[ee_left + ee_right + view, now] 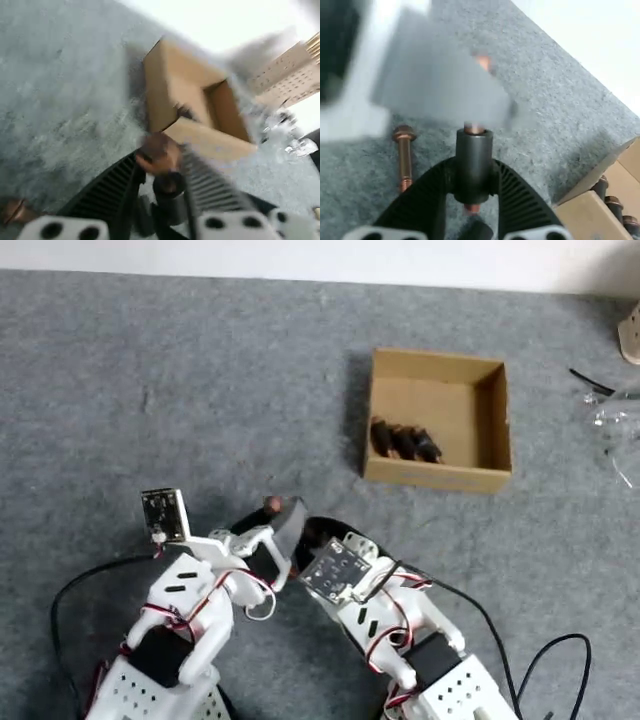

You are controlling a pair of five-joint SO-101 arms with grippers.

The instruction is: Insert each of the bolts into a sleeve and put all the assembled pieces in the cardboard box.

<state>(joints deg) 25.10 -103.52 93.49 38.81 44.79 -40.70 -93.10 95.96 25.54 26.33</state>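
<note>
3 assembled pcs point(405, 442) in cardboard box point(435, 476), 1 o'clock of arms. Right gripper point(472, 172) clamps sleeve point(474, 147), left gripper point(161, 156) is open, bolt point(157, 149) partly in; loose bolt point(404, 157) not yet sleeved.

Grey felt surface point(200, 390), thin wires point(598, 390) near its edge.

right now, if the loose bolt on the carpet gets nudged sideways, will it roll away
Probably not far: the loose bolt lies flat on fuzzy carpet, which should damp rolling. Its wider head would likely make it curve, not run straight. It looks like rigid metal.
</note>
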